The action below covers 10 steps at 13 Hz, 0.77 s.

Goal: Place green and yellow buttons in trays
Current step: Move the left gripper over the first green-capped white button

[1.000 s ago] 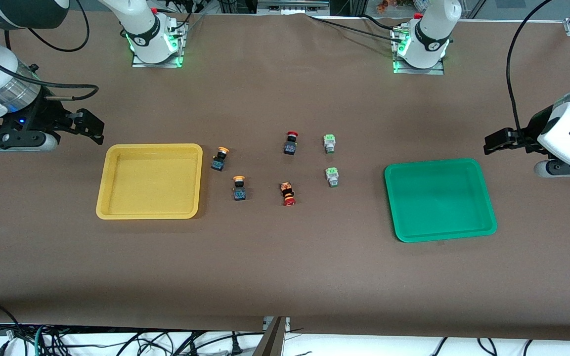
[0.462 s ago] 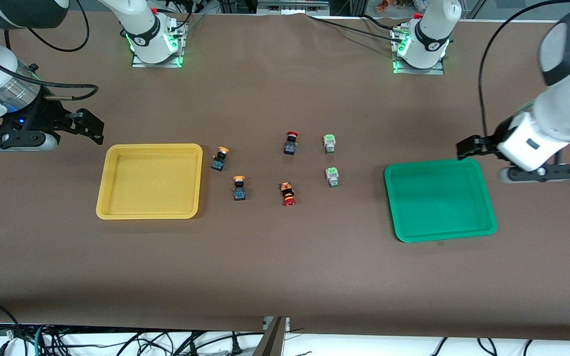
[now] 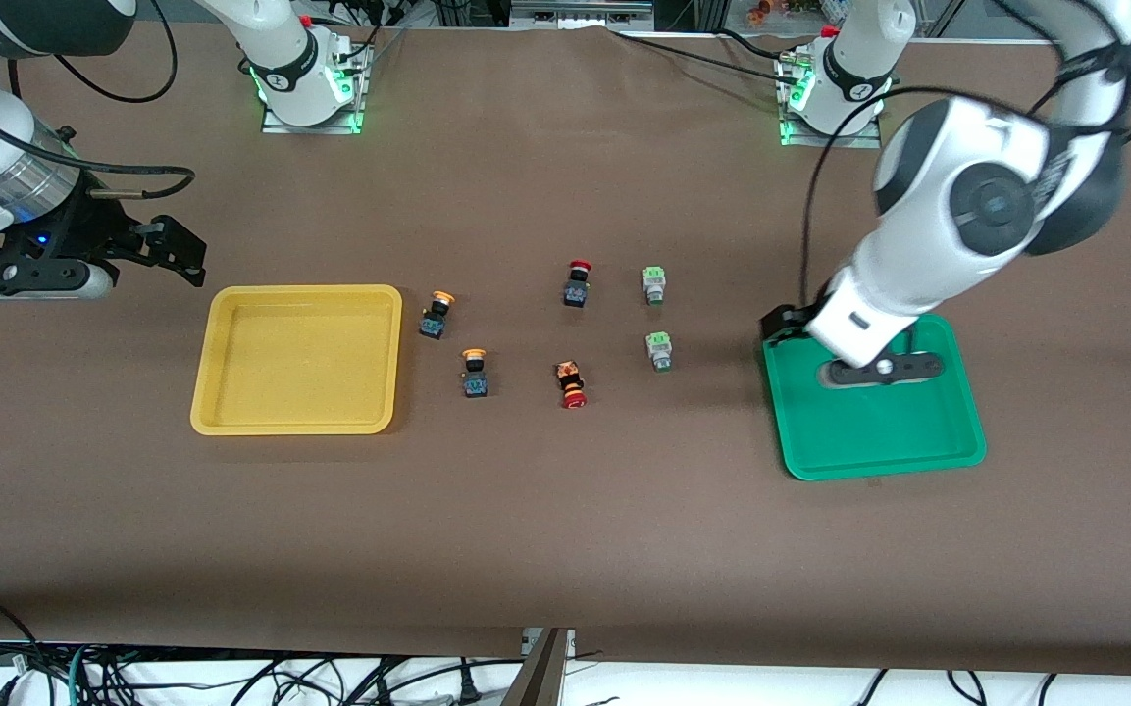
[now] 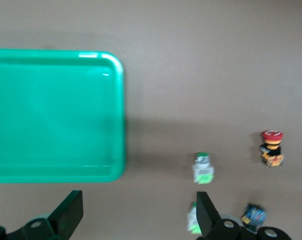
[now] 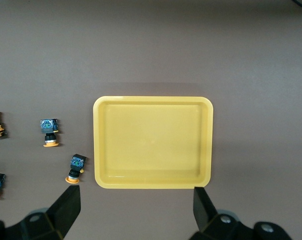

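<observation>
Left wrist view: left hand (image 4: 136,220) gapes empty beside glossy, round-cornered green tray (image 4: 118,115).

1. The left arm has swung in from the left arm's end of the table toward the middle. A second ago its wrist hung outside the green tray (image 3: 879,441); now it hangs over that tray.
2. The left gripper (image 3: 779,326) has moved from a spot clear of the tray to the tray's corner toward the buttons. Fingers (image 4: 71,212) spread apart, holding nothing.
3. The arm's elbow, earlier at the frame edge, now shows in full above the tray, cable trailing.
4. The left wrist view now takes in the nearest green button (image 4: 203,167), lying between tray and red button (image 4: 272,147).
</observation>
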Each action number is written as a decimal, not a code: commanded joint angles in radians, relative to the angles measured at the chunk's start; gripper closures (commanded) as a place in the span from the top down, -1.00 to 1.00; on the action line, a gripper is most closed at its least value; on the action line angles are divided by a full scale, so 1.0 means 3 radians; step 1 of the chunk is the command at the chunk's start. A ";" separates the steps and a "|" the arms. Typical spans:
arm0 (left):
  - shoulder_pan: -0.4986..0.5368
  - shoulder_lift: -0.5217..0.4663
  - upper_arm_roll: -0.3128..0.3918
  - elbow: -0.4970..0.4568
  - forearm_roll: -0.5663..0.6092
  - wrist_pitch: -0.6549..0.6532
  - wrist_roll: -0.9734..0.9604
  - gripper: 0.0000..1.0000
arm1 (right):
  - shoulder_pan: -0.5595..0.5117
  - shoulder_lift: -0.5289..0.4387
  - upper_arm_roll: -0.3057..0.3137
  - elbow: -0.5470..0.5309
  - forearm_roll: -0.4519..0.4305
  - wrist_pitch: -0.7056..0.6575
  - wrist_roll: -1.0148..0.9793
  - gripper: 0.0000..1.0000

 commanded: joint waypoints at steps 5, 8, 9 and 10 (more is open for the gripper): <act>-0.0199 0.0331 -0.0053 -0.0529 0.0001 0.1006 -0.0323 1.00 | 0.0002 0.0014 0.0028 0.0083 0.0062 -0.0030 0.0064 0.99; -0.0378 0.0556 -0.0053 -0.0535 0.0032 0.1302 -0.0654 1.00 | 0.0008 0.0014 0.0033 0.0078 0.0057 -0.0019 0.0069 0.99; -0.0404 0.0607 -0.0053 -0.0535 0.0184 0.1344 -0.0691 1.00 | 0.0008 0.0019 0.0033 0.0083 0.0052 -0.0014 0.0069 0.99; -0.0409 0.0668 -0.0053 -0.0535 0.0398 0.1354 -0.0706 1.00 | 0.0008 0.0019 0.0033 0.0083 0.0057 0.0006 0.0064 0.99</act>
